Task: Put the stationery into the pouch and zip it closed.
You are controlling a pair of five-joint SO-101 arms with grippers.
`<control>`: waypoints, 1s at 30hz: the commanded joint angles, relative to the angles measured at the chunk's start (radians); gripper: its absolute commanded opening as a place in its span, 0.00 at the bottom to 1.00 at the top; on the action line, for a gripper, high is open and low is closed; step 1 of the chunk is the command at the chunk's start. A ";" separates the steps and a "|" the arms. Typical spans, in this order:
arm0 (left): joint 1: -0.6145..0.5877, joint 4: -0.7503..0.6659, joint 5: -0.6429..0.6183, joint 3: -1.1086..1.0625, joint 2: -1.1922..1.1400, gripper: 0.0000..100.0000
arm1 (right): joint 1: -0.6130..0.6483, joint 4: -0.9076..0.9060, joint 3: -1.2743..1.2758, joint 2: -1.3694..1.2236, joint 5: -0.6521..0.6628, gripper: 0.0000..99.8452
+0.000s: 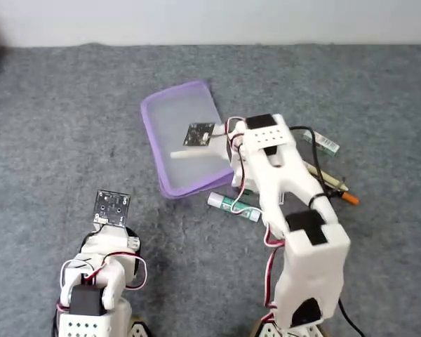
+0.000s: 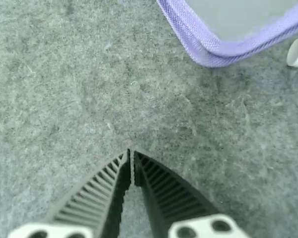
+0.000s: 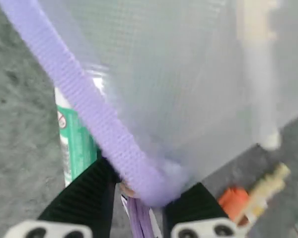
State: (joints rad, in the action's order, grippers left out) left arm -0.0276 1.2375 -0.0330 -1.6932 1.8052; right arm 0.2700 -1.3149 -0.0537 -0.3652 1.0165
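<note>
A translucent pouch (image 1: 186,137) with a purple zip rim lies at the table's middle, with a white stick (image 1: 189,153) inside it. My right gripper (image 3: 141,186) is shut on the pouch's purple edge (image 3: 94,129) at its near right corner. A green and white glue stick (image 1: 233,205) lies just in front of that corner. Pens (image 1: 328,179), one with an orange cap (image 1: 349,199), lie to the right under the right arm (image 1: 270,151). My left gripper (image 2: 131,154) is shut and empty above bare carpet, short of the pouch (image 2: 223,47).
Grey carpet (image 1: 70,126) covers the table. Another green and white item (image 1: 328,144) lies at the far right by the pens. The glue stick (image 3: 72,144) and the orange cap (image 3: 233,201) sit close on either side of my right gripper's fingers.
</note>
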 commanded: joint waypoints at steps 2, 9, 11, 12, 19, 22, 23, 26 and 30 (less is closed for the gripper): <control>-0.005 0.003 0.012 0.008 0.008 0.01 | -0.028 -0.048 -0.021 0.182 -0.060 0.01; -0.005 0.003 0.012 0.008 0.008 0.01 | -0.058 -0.061 -0.021 0.363 -0.115 0.01; -0.005 0.003 0.012 0.008 0.008 0.01 | -0.062 -0.059 -0.021 0.412 -0.135 0.01; -0.005 0.003 0.012 0.008 0.008 0.01 | -0.062 -0.059 -0.021 0.437 -0.143 0.01; -0.005 0.003 0.012 0.008 0.008 0.01 | -0.058 -0.054 -0.021 0.590 -0.224 0.01; -0.005 0.003 0.012 0.008 0.008 0.01 | -0.062 -0.013 -0.021 0.638 -0.269 0.01; -0.005 0.003 0.012 0.008 0.008 0.01 | -0.064 0.001 -0.021 0.650 -0.284 0.01; -0.005 0.003 0.012 0.008 0.008 0.01 | -0.059 0.044 -0.021 0.682 -0.321 0.01; -0.005 0.003 0.012 0.008 0.008 0.01 | -0.056 0.097 -0.021 0.708 -0.368 0.01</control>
State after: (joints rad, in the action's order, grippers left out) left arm -0.0276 1.2375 -0.0330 -1.6932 1.8052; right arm 0.2194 -1.2612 -0.0522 0.2823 0.6882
